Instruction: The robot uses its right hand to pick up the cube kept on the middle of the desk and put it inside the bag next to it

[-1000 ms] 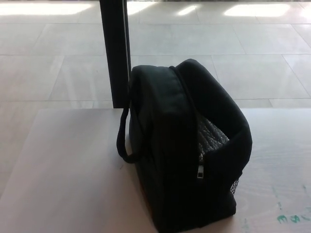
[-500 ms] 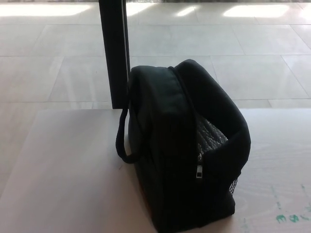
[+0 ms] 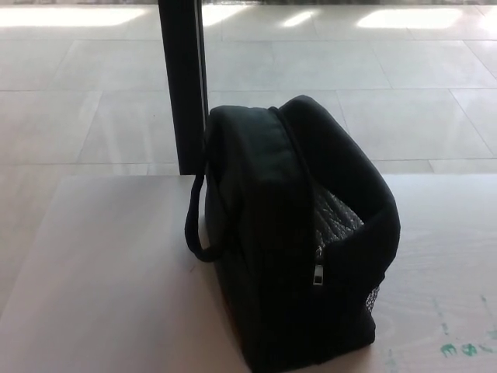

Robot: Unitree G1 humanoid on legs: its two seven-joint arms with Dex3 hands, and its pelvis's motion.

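Head view showed a black fabric zip bag (image 3: 299, 233) near the counter's (image 3: 101, 295) near edge, gaping; no cube or hand visible, so stage and grip stayed unknowable.

One black bag (image 3: 295, 233) stands on one pale desk (image 3: 101, 280), toward its near edge. The bag has one carry strap (image 3: 196, 225), one zip pull (image 3: 319, 274) and one silver lining (image 3: 335, 217). One dark post (image 3: 183, 78) rises behind the far edge.
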